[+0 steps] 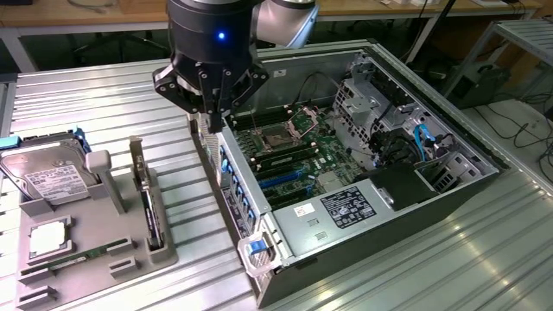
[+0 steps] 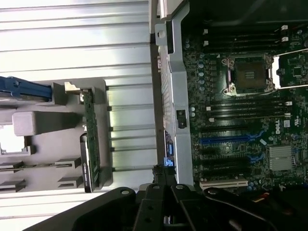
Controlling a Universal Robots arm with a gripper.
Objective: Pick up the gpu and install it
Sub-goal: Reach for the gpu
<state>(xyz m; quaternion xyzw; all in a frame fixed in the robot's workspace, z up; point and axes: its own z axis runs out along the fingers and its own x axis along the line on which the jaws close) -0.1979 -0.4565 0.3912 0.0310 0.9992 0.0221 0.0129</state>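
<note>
The gpu (image 1: 153, 217) stands on edge in its slot of the grey holder (image 1: 164, 256), silver bracket at the far end, untouched. Your pincer (image 1: 212, 122) hangs well apart from it, over the rear wall of the open computer case (image 1: 389, 259), its fingers pressed together on nothing. For a clean take, I judge you should spread wide, square up to the card's long edge and descend straight. The ribbed metal tabletop (image 1: 95, 103) glares, and cables (image 1: 527, 129) trail across the floor beyond.
</note>
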